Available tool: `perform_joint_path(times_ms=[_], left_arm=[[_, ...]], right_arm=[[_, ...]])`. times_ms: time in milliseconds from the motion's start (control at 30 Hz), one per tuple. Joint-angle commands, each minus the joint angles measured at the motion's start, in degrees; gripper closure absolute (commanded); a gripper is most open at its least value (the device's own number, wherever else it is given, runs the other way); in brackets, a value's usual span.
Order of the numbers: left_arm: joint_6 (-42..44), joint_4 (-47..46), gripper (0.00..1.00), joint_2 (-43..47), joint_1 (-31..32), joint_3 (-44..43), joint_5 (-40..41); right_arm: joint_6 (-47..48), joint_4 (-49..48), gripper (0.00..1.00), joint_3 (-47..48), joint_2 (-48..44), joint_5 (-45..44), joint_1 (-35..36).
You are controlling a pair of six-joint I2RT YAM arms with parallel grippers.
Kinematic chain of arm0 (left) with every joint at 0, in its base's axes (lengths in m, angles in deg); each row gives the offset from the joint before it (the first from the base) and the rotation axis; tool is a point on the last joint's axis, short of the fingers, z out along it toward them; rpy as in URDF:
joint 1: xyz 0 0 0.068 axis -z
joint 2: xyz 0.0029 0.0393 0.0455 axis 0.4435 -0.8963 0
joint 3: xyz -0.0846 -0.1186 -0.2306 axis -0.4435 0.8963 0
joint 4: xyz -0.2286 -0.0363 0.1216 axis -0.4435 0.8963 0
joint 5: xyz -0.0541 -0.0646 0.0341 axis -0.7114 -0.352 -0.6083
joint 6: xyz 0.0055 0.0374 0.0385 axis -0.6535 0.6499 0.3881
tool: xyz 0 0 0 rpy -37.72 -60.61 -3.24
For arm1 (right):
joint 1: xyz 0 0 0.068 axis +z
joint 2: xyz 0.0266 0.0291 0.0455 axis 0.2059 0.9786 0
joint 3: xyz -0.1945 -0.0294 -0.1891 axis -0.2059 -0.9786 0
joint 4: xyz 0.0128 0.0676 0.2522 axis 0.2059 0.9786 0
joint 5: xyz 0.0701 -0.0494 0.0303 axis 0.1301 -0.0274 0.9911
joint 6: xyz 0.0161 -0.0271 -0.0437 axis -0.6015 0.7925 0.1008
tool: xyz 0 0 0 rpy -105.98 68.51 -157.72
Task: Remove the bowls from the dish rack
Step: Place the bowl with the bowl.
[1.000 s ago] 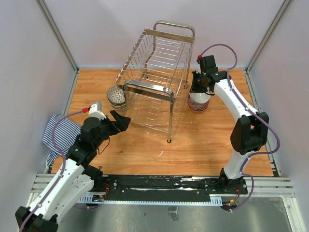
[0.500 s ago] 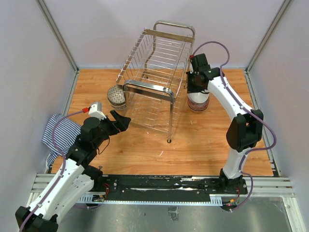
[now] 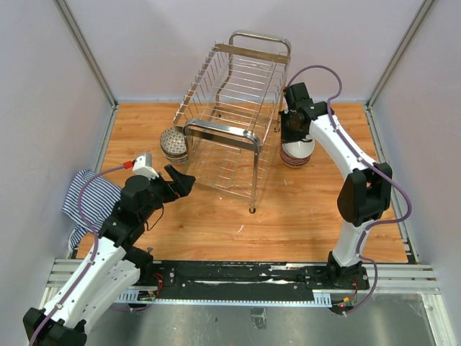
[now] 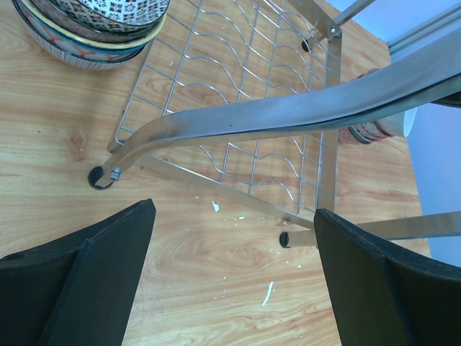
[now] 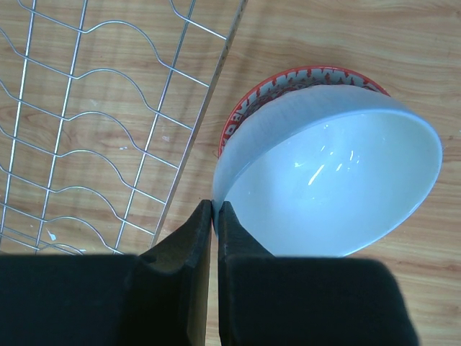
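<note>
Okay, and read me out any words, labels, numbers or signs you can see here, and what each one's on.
No readable text in any view.
The patterned bowls and the red-banded bowl under the white bowl carry only decoration, not letters.
The dish rack and striped cloth show no print.
</note>
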Motion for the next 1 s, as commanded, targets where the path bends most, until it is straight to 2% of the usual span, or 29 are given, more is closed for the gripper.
perform_joint_path(times_ms=[0, 400, 800, 967], left_arm=[[0.18, -2.1, 0.03, 0.56, -0.34, 0.69, -0.53], [0.35, -1.75, 0.03, 0.56, -0.4, 0.56, -0.17], [0.43, -1.83, 0.03, -0.06, -0.41, 0.21, -0.13], [0.34, -1.74, 0.03, 0.03, -0.41, 0.03, -0.1]], right_arm=[[0.91, 0.03, 0.99, -0.31, 0.01, -1.52, 0.84], [0.52, -0.84, 0.98, -0.32, 1.85, -1.6, 0.77], [0.23, -0.93, 0.62, 0.5, 2.4, -1.59, 0.67], [-0.12, -2.67, 0.61, -1.27, 0.54, -0.4, 0.16]])
